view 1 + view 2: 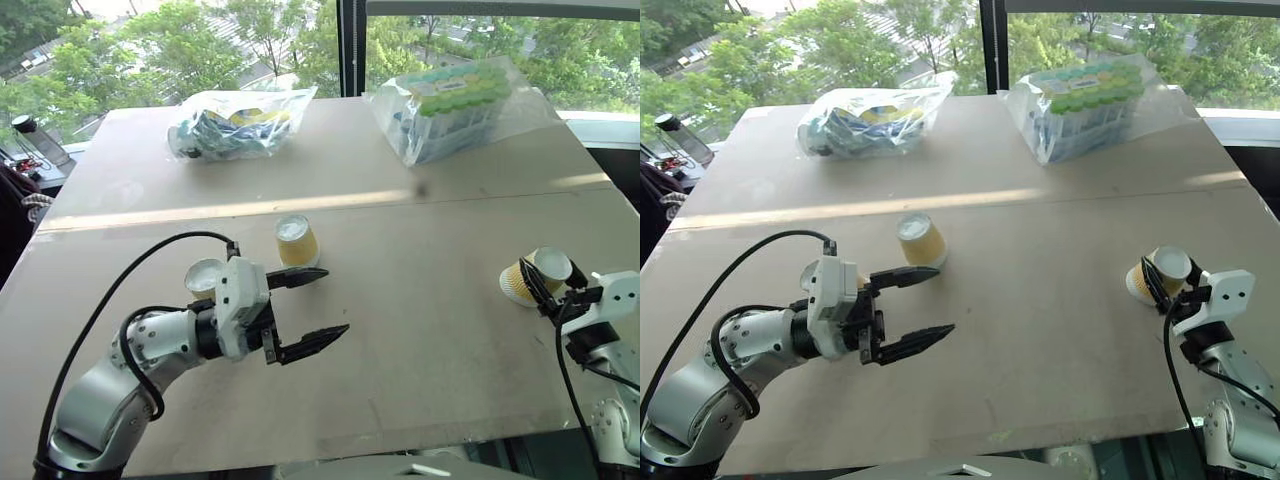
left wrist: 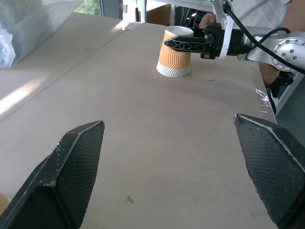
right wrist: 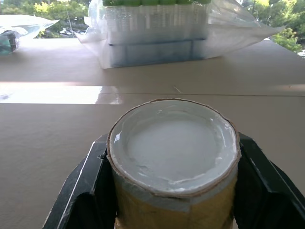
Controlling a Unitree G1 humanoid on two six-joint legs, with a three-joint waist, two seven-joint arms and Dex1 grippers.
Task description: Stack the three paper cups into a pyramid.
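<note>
already gripping, in the left eye view: right gripper (image 1: 548,287) clamping an upturned paper cup (image 1: 532,276) at the right edge of the frame, base up and leaning sideways. risking a crushed ribbed wall from a hard squeeze, or a slip on lifting, judging by that lean. left gripper (image 1: 312,308) gaping wide at lower centre, holding nothing, one finger reaching just below a second upturned cup (image 1: 296,241) at mid frame; risking a knock that topples it. third cup (image 1: 205,277) peeking out behind the left wrist, close enough for a swing of the arm to sweep it over.

turning to the left wrist view: two black fingers spread far apart over bare table (image 2: 157,143), with the held cup in the upper middle.

looking through the right wrist view: jaws hugging both sides of the cup's white base. bags along the top of the frame: clear bag (image 3: 157,28) packed with green-capped tubes, another bag (image 3: 16,31) at upper left, contents too blurred for naming.
</note>
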